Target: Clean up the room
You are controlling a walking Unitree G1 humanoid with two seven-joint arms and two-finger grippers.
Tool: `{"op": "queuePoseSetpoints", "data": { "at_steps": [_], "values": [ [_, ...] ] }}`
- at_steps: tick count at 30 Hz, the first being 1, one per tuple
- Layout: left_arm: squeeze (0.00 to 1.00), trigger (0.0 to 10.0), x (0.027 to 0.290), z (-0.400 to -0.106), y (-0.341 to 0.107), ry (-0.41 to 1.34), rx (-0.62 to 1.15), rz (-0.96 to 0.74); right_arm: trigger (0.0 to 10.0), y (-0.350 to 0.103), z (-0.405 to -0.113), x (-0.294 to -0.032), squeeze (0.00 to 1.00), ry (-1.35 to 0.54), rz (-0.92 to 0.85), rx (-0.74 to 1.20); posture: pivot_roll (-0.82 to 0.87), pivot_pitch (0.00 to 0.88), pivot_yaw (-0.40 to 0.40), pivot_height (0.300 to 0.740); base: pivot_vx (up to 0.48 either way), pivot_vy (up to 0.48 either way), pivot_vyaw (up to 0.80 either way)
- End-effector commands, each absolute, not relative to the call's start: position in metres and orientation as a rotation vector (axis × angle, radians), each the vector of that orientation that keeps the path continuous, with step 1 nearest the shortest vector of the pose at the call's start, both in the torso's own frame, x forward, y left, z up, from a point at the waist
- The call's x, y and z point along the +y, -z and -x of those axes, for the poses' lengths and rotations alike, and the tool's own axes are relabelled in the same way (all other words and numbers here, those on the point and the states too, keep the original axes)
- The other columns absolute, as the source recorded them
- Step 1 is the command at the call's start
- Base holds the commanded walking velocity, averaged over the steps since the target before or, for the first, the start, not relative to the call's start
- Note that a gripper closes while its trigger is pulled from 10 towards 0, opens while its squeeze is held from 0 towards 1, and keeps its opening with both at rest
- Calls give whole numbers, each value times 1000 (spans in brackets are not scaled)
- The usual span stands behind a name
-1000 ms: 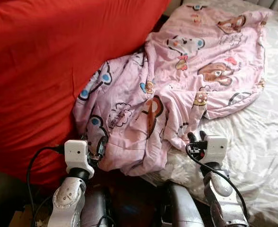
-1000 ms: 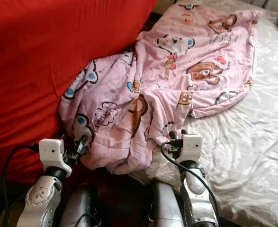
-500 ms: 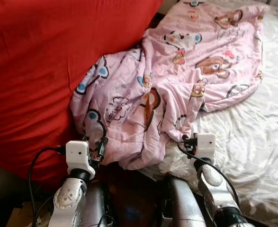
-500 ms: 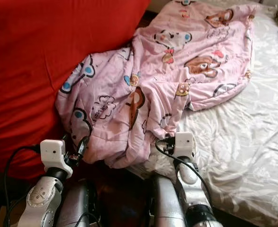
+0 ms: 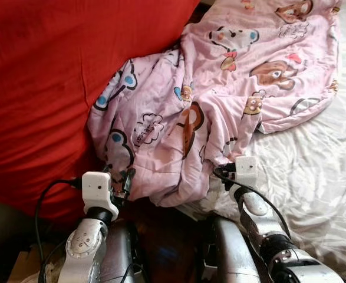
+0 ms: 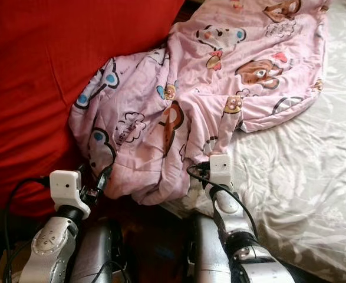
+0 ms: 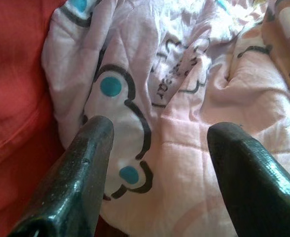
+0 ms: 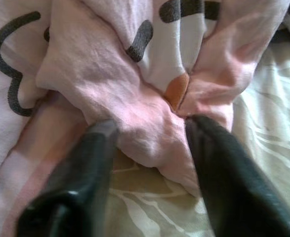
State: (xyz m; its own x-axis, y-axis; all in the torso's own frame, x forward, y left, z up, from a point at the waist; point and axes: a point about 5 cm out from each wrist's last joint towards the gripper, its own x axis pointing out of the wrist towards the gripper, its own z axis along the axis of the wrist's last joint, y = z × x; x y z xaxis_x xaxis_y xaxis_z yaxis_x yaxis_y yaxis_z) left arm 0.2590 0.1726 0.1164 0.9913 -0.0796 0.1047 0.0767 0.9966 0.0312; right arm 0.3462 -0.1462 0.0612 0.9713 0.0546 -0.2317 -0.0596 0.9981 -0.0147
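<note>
- Quilt (image 5: pixel 220 100): pink, printed with cartoon figures; you see it crumpled across the bed, its left side against the red cover (image 5: pixel 49 88), its near edge bunched just ahead of both grippers.
- Left gripper (image 7: pixel 157 163): your fingers (image 7: pixel 88 168) stand spread apart, nothing between them, aimed at a fold with a blue-dotted black outline; the tips sit just short of the cloth.
- Right gripper (image 8: pixel 149 148): fingers (image 8: pixel 80 168) parted, straddling a hanging pink fold at the quilt's near edge; whether they press it, you cannot tell.
- Sheet (image 5: pixel 314 171): pale, patterned, lying under the quilt and to your right.
</note>
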Motion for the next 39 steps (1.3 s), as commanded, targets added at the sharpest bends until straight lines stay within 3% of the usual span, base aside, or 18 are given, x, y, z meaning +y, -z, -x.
{"op": "queuePoseSetpoints", "data": {
  "at_steps": [1,9,10,11,12,39],
  "values": [
    [0,10000,174,-251,-110,78,-63,-19,10000,-54,-342,-153,1000,-26,11,265,74,400,-18,587,0,0,0],
    [0,10000,174,-243,-108,76,-42,-17,10000,-68,-351,-160,984,8,36,211,77,417,-13,587,0,0,0],
    [0,10000,174,-242,-108,76,-41,-17,10000,-69,-352,-160,431,9,42,207,78,418,-12,587,0,0,0],
    [0,10000,174,-242,-108,76,-39,-17,10000,-69,-352,-160,165,10,48,206,78,419,-12,587,0,0,0],
    [0,10000,173,-242,-108,77,-36,-17,10000,-69,-352,-161,0,14,53,204,78,419,-12,587,0,0,0],
    [0,10000,172,-238,-106,82,-4,-14,10000,-61,-348,-167,0,31,242,266,80,422,-8,587,0,0,0]
  ]
}}
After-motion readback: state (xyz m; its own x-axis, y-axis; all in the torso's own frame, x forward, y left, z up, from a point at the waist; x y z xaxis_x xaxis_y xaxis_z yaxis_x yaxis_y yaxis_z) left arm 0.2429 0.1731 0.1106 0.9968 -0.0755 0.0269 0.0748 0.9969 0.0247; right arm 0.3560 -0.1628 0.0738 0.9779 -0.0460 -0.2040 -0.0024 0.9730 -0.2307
